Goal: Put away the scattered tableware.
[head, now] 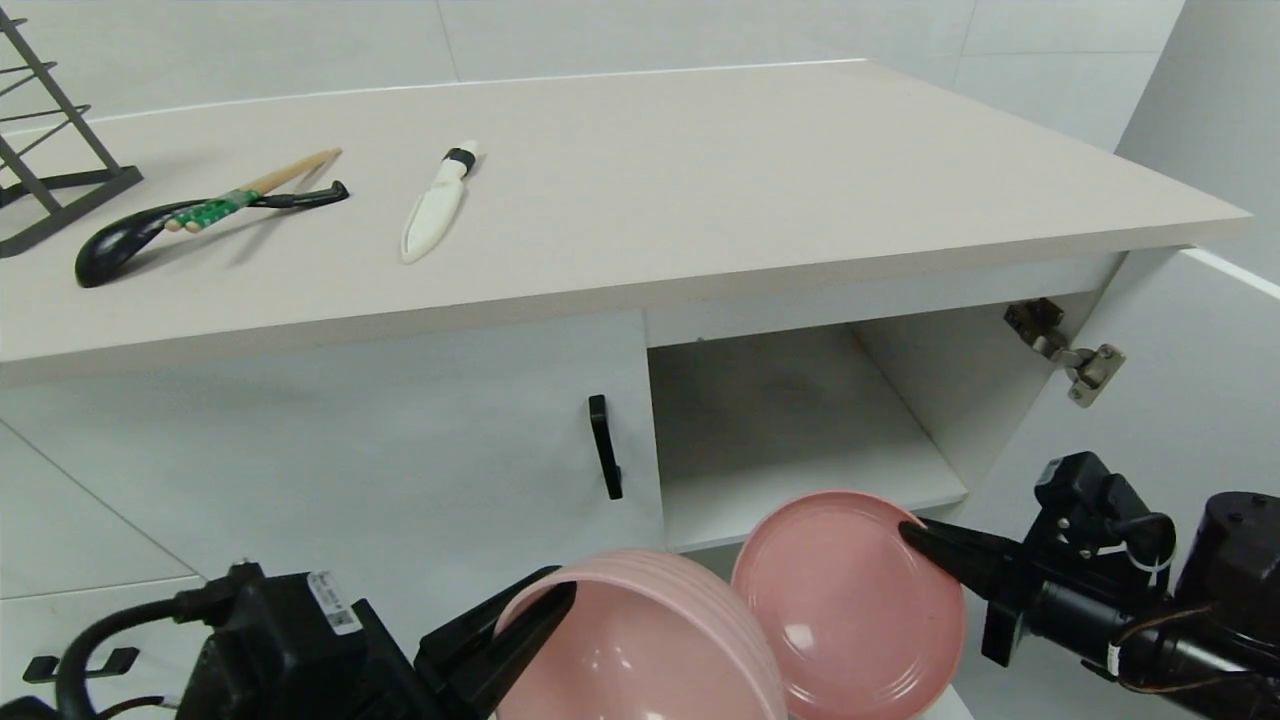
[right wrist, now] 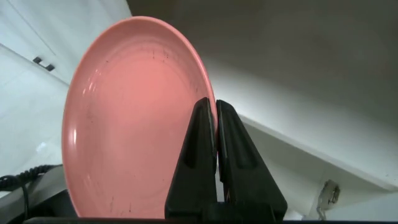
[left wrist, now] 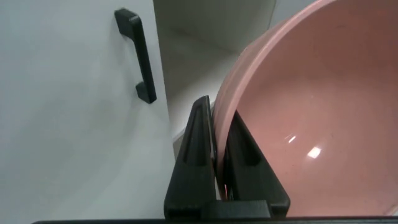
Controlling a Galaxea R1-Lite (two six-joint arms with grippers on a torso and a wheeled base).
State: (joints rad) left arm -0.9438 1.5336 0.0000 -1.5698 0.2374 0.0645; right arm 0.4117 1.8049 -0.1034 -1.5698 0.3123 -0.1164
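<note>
- The counter was the biggest thing. A rack stood at its left edge.
- Under it, the cabinet had its right door open, and the shelf inside could be seen.
- The bowl hung low and tilted before the shut left door. The left gripper pinched its rim.
- The plate stood almost on edge before the open compartment, just beside the bowl. The right gripper pinched its rim. I could not tell if the two dishes touched.
- The step in hand seemed to be bringing both dishes to the shelf; neither was inside yet. The next move would call for pushing the plate in and laying it flat without hitting the bowl or the shelf edge.
- The spoon, the knife and the chopsticks lay on the counter, well apart from the arms, not yet put away.
</note>
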